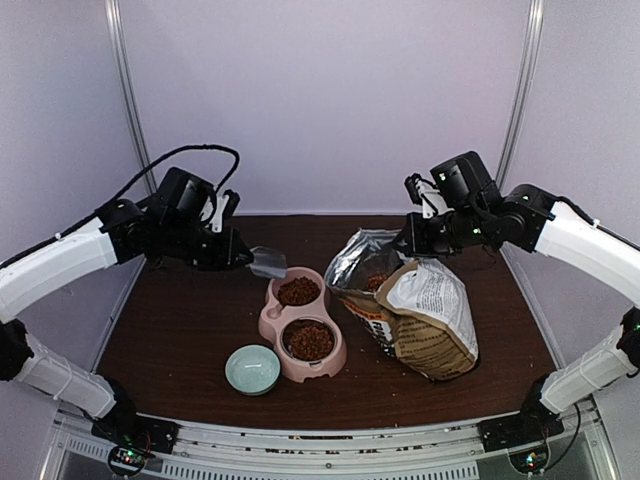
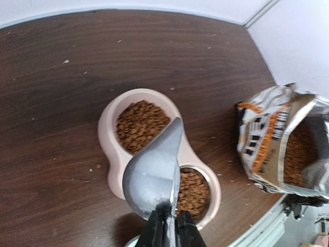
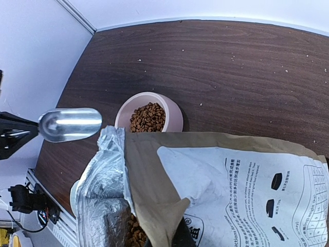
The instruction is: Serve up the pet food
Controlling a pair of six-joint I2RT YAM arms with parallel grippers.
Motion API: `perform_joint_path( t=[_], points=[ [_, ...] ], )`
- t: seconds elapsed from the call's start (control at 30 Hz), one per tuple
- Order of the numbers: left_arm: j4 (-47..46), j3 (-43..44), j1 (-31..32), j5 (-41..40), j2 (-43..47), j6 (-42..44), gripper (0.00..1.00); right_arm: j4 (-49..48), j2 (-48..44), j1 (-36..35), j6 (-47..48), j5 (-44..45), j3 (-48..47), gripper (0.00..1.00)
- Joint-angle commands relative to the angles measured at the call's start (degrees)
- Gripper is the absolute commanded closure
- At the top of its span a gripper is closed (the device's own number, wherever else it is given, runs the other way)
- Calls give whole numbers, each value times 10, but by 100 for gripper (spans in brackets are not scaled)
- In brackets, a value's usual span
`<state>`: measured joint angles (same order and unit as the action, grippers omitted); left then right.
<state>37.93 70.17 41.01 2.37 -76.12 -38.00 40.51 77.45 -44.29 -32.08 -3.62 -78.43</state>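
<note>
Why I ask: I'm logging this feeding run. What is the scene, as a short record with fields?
left fingers: shut on the scoop handle; scoop empty, held near the pink double bowl
right fingers: shut on the bag rim, mouth open
pet food: in both bowl compartments; more inside the bag
small teal bowl: empty, beside the pink bowl

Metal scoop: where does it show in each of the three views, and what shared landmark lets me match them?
Top external: metal scoop left of centre, up-left of the pink double bowl.
Left wrist: bottom centre, clamped in the left end effector, over the bowl.
Right wrist: left edge, past the bag, left of the bowl.
Shared landmark: the pink double bowl.
</note>
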Motion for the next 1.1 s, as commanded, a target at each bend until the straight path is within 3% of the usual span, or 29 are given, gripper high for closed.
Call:
perform_joint_path(
  t=[0.0,0.3,0.57,0.77,0.93,1.07],
  points=[
    [-45,32,39,57,64,-18,100,-106,-27,8,35,-6,-9,100],
    [-84,81,161,101,62,-13,100,-105,-34,-21,55,-7,1,100],
    [76,181,221,-83,-99,-31,100,-117,-16,-70,43,5,1,100],
    [80,270,238,-175,-231,-34,100,-127,-12,-85,38,11,6,100],
    [24,345,240,-97,-344,-12,100,-125,-16,-87,33,17,12,100],
    [-81,315,241,17,-358,-18,100,-123,-28,-84,27,23,21,100]
  ],
)
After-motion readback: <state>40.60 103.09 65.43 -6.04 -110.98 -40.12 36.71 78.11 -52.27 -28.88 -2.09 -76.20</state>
